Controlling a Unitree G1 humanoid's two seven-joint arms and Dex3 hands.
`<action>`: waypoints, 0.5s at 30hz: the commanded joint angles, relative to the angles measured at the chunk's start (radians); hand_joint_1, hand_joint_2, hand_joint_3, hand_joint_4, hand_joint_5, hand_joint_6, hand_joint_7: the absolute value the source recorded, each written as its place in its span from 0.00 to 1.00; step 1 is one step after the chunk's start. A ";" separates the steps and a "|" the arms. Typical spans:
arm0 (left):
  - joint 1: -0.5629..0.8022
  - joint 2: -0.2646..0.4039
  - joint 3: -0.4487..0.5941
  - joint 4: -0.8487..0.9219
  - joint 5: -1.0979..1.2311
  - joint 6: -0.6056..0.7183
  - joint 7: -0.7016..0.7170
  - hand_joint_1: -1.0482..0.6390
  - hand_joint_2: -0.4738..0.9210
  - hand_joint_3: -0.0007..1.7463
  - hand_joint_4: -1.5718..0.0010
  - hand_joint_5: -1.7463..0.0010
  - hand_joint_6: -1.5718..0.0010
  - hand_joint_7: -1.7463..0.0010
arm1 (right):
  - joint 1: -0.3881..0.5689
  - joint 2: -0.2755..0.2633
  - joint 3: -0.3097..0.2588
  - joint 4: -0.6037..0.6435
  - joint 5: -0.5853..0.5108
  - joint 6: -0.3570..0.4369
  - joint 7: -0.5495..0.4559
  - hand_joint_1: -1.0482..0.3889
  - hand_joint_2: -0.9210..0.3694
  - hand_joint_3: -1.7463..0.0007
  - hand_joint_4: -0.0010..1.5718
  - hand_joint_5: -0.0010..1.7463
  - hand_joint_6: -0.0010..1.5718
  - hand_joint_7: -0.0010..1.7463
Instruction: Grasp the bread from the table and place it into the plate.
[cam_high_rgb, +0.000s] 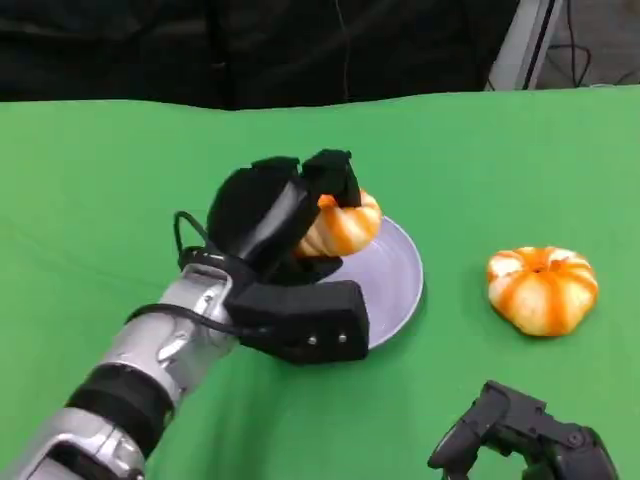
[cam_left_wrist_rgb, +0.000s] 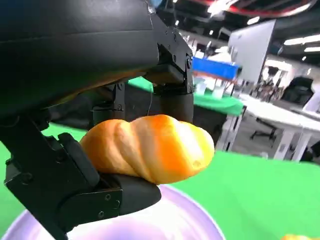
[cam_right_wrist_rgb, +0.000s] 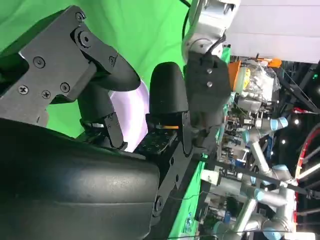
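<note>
A twisted orange bread (cam_high_rgb: 343, 226) is gripped by the left robot hand (cam_high_rgb: 285, 225) and is held above the pale plate (cam_high_rgb: 395, 275). In the head view much of the bread is hidden by the black shell and fingers, and the plate's left rim is covered by the hand's lower block. In the left wrist view the bread (cam_left_wrist_rgb: 150, 147) is seen clamped between a finger above (cam_left_wrist_rgb: 172, 102) and a finger below; a gap to the plate (cam_left_wrist_rgb: 170, 220) appears beneath it.

The right robot hand (cam_high_rgb: 525, 440) is cut off by the lower edge of the head view, low over the green surface (cam_high_rgb: 100, 200); whether it is open or closed cannot be told, and nothing is seen in it.

A second orange bread (cam_high_rgb: 542, 288) lies on the surface to the right of the plate, well apart from it. Open green surface is left around the plate's far and right rim, and the surface's far edge runs behind against a dark background.
</note>
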 joint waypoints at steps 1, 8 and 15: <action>-0.034 -0.018 0.004 0.028 -0.033 0.037 -0.092 0.50 0.64 0.65 0.44 0.00 0.50 0.27 | 0.004 -0.002 -0.005 -0.012 -0.004 -0.008 -0.009 0.68 0.47 0.23 0.45 0.92 0.49 0.76; -0.039 0.019 -0.036 -0.010 -0.024 0.118 -0.333 0.27 0.99 0.14 0.94 0.74 0.81 0.98 | 0.004 -0.004 -0.006 -0.009 -0.001 -0.014 -0.009 0.68 0.47 0.23 0.46 0.92 0.50 0.77; -0.028 0.041 -0.054 -0.059 -0.016 0.167 -0.413 0.08 1.00 0.15 1.00 0.96 0.96 0.98 | -0.001 -0.008 -0.008 -0.005 0.003 -0.017 -0.006 0.69 0.47 0.23 0.46 0.92 0.50 0.77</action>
